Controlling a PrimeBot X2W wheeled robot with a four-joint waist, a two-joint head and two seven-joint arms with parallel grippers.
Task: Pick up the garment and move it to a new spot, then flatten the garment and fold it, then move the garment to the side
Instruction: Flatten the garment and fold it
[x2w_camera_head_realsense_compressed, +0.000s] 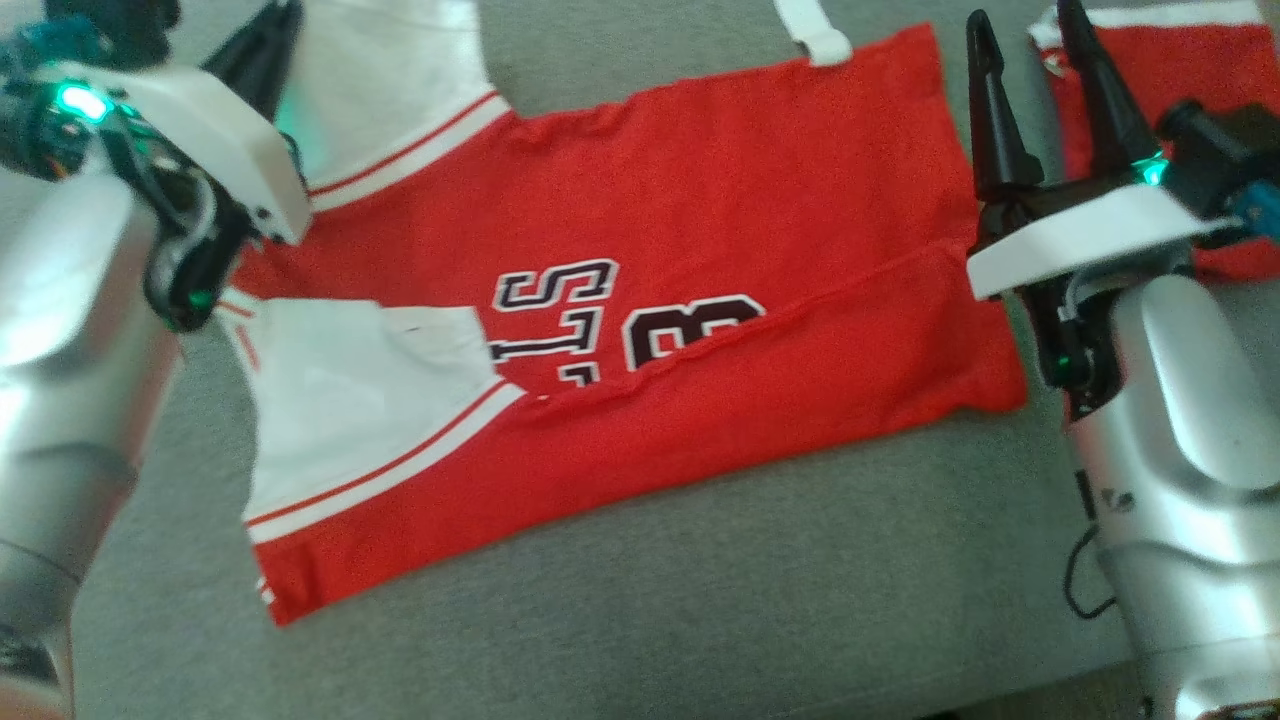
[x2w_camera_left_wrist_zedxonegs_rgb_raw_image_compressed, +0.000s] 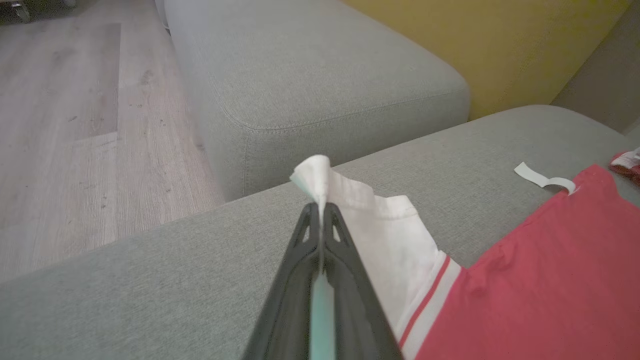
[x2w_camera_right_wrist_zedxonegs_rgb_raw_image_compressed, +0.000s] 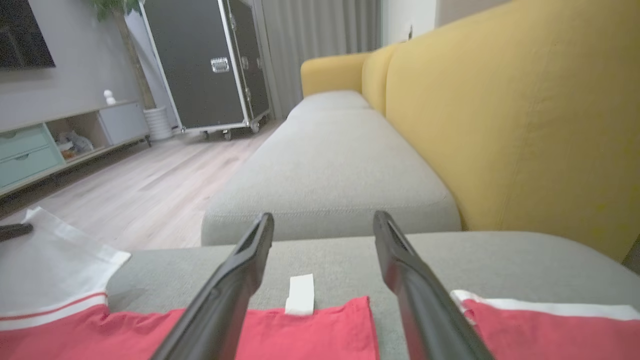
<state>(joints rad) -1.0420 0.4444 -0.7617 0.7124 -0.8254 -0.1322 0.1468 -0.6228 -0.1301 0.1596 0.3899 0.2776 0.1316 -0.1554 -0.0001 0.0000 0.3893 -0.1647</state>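
Grey fabric sofa seat (x2w_camera_head_realsense_compressed: 700, 620): red jersey w/ white sleeves (x2w_camera_head_realsense_compressed: 720, 200) spread on it. Left fingers (x2w_camera_left_wrist_zedxonegs_rgb_raw_image_compressed: 300, 250) pinched shut on sleeve edge; right fingers (x2w_camera_right_wrist_zedxonegs_rgb_raw_image_compressed: 237, 280) wide open, empty, above hem. Risk: thin pinch slips if pulled one-sided.

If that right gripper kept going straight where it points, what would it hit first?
Likely the grey sofa seat: the right gripper points past the edge of the red garment, low over that seat. Depth is unclear.

The garment (x2w_camera_head_realsense_compressed: 700, 200) is red with white sleeves, red-striped white trim and black, white-edged lettering. The sofa seat (x2w_camera_head_realsense_compressed: 700, 600) is grey, its backrest (x2w_camera_right_wrist_zedxonegs_rgb_raw_image_compressed: 500, 125) mustard yellow, the floor (x2w_camera_left_wrist_zedxonegs_rgb_raw_image_compressed: 60, 125) pale wood, the fingers (x2w_camera_head_realsense_compressed: 992, 120) black.
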